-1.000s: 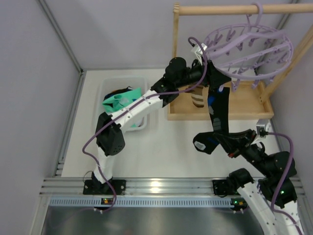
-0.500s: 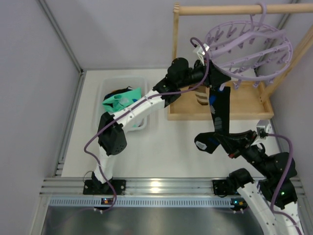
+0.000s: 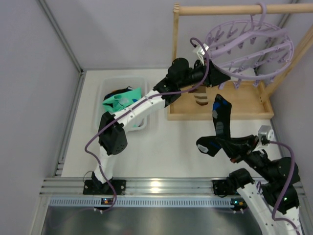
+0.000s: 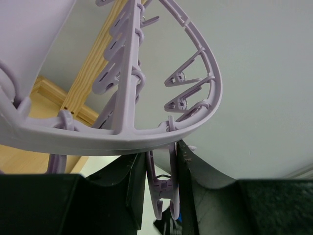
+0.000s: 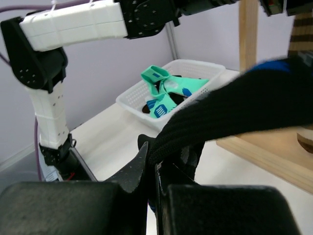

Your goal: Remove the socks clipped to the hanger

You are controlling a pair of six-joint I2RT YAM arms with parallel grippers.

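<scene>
A: Two arms are busy here. What is the left one doing?

B: The left arm reaches out toward 1 o'clock, up under the lavender hanger. That ring hangs by its hook from the wooden rail at the far right of the surface. In the wrist view its jaws are narrow and pinch one clothespin clip that dangles from the ring's rim. A dark finger presses on each side of the clip.

A: Is there a sock in that clip?

B: I cannot tell, because the clip's lower end is hidden between the fingers.

A: And the right arm?

B: Its jaws are clamped on the lower part of a black sock with a blue patch near the top. The wrist camera shows the knit squeezed tight between the fingers. The sock stands up from the grip toward 12 o'clock, and its top end is just below the ring, apart from it.

A: Where are the other socks?

B: Teal patterned socks lie in the white basket at 10 o'clock on the surface, with something dark under them. A brown striped sock shows just below the left wrist, in front of the wooden tray. The arm covers its top, so I cannot tell whether it is clipped.
</scene>
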